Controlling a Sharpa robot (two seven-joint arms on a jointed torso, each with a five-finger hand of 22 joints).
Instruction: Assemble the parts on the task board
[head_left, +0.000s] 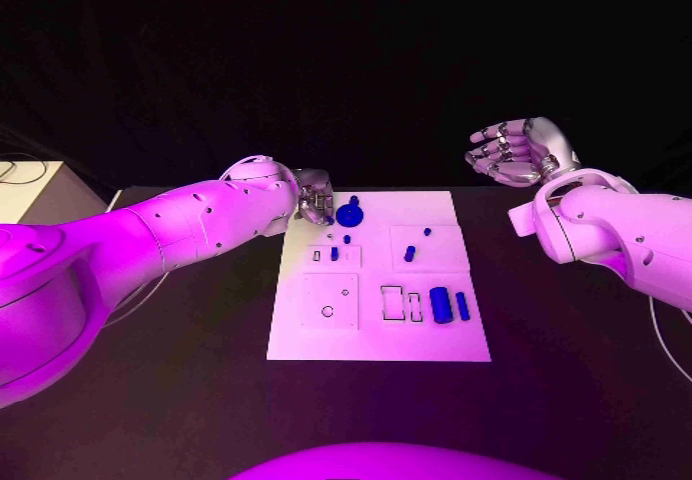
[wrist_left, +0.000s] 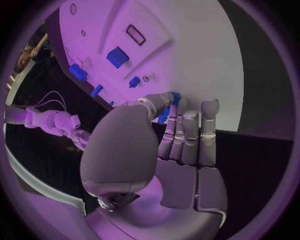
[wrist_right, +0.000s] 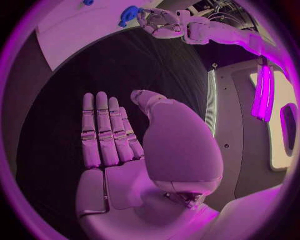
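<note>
The white task board (head_left: 378, 340) lies mid-table. My left hand (head_left: 315, 197) is over the board's far left corner and pinches a round blue part (head_left: 351, 213) between thumb and fingers (wrist_left: 187, 125); the same blue part (wrist_left: 170, 107) peeks out past the thumb tip. Two blue blocks (head_left: 440, 304) (head_left: 462, 305) lie at the board's right side, next to rectangular slots (head_left: 392, 302). Small blue pegs (head_left: 410, 253) (head_left: 335, 253) stand in the middle. My right hand (head_left: 508, 150) is raised beyond the far right corner, its fingers (wrist_right: 103, 132) straight, holding nothing.
A pale box (head_left: 29, 190) with a cable sits at the table's far left edge. Black table (head_left: 577, 380) surrounds the board. The left arm (head_left: 159, 235) reaches in across the left side. In the right wrist view the left hand (wrist_right: 159, 20) holds the blue part (wrist_right: 129, 14) over the board (wrist_right: 81, 35).
</note>
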